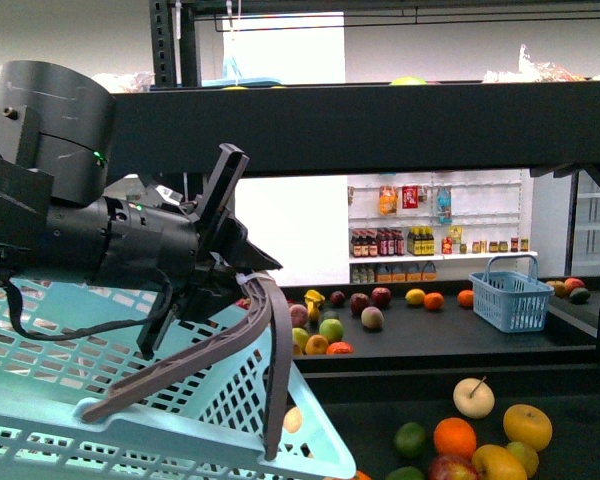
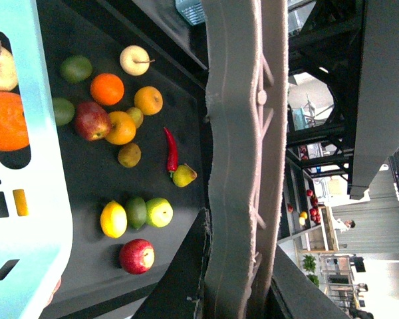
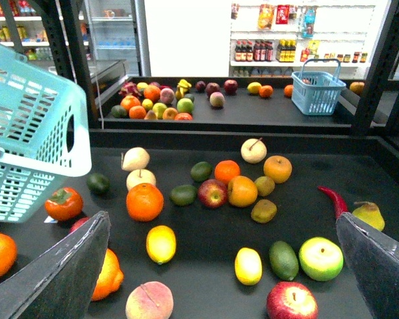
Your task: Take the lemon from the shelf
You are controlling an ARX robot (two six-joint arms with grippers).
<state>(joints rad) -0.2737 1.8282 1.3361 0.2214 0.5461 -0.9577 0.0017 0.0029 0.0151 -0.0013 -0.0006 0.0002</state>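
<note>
The left fingers (image 1: 223,190) pinch the handle (image 1: 220,345) of the blue basket (image 1: 180,432) so it hangs ready for fruit, and the right fingers (image 3: 66,272) are wide apart to fit the lemon (image 3: 248,265) lying on the shelf (image 3: 206,247) just beside the lime (image 3: 283,260).

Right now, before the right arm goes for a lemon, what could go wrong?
One lemon lies close beside a dark green fruit, so the open right tool might pinch both. Nudged, it could roll away. The light-blue basket hangs low over the shelf deck and may knock fruit.
</note>
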